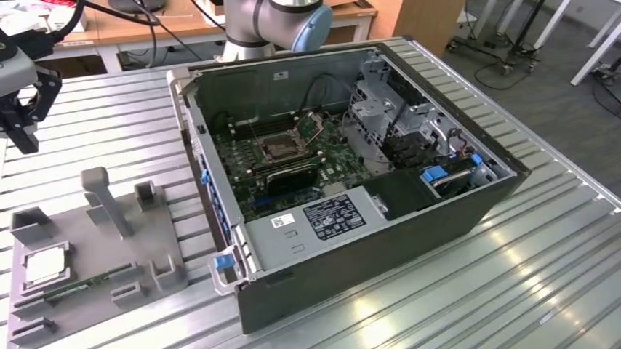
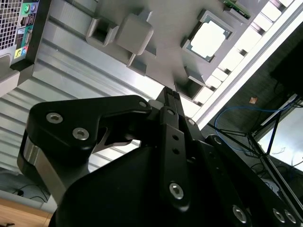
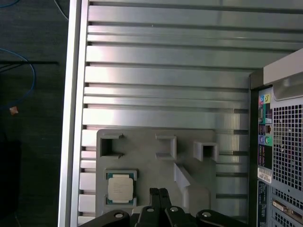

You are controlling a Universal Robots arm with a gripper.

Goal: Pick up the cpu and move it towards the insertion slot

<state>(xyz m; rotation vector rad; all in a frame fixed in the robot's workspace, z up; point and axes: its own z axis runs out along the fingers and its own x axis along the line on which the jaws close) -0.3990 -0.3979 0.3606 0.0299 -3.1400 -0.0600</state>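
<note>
Your cpu [image 3: 119, 187] lies silvery side up in a recess of the grey fixture plate [image 3: 147, 161]. Your gripper [image 3: 159, 193] hangs clear of it, pressed together and empty.

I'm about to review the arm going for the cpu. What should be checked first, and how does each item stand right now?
1. cpu seated flat in its pocket on the grey fixture: ok.
2. gripper carrying nothing: ok.
3. Jaws open for a grasp: not ok, closed together.
4. Gripper lined up over the cpu: not ok, it hangs off to one side, apart from it.
5. insertion slot exposed inside the open computer case: ok.
6. Slot empty and ready: cannot tell.
</note>
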